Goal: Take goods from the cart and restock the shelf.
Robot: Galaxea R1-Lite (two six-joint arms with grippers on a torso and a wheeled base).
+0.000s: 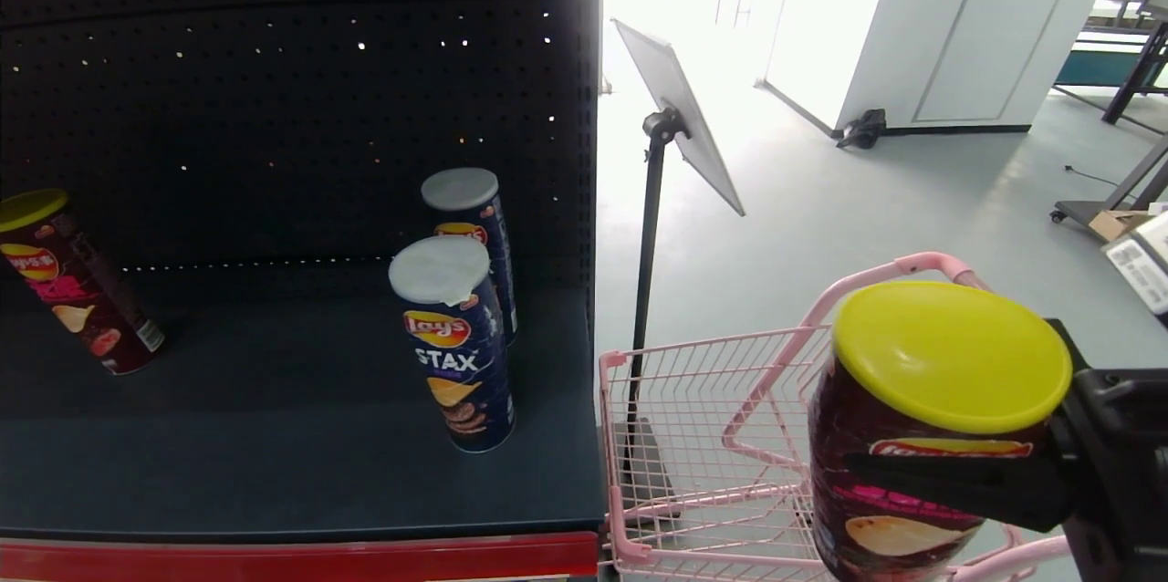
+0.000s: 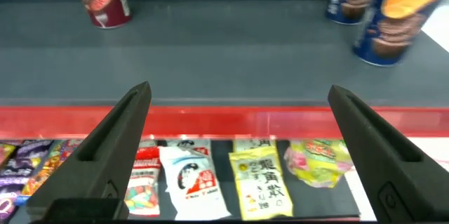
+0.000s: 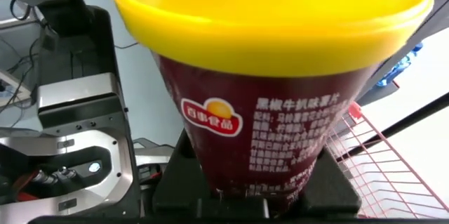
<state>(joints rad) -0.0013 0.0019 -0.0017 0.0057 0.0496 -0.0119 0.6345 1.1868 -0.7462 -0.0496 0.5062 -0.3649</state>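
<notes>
At the far left of the dark shelf (image 1: 274, 463) a shelved maroon can (image 1: 78, 290) with a yellow lid stands on its base, close to the perforated back panel (image 1: 274, 89). Nearer, in front of the red strip (image 1: 301, 557) along the shelf's front edge, the left gripper (image 2: 242, 157) hangs with its two black fingers spread wide and nothing between them. Past it, on a lower level, lies a row of snack packets (image 2: 189, 178). Toward the right end of the shelf stand two dark blue cans with pale lids. The near blue can (image 1: 456, 363) is upright and well forward of the back panel, and the far blue can (image 1: 479, 235) is just behind it and slightly to the right. Right of the shelf, on the grey floor, a black stand (image 1: 648, 272) carries a tilted flat panel. Beside it is the pink wire cart (image 1: 693, 418). At the far right the right gripper (image 3: 256, 189) pinches the held maroon can (image 1: 922, 436) around its upper body. This can is upright with its yellow lid on top, raised over the cart's near right side and well apart from the shelf.
</notes>
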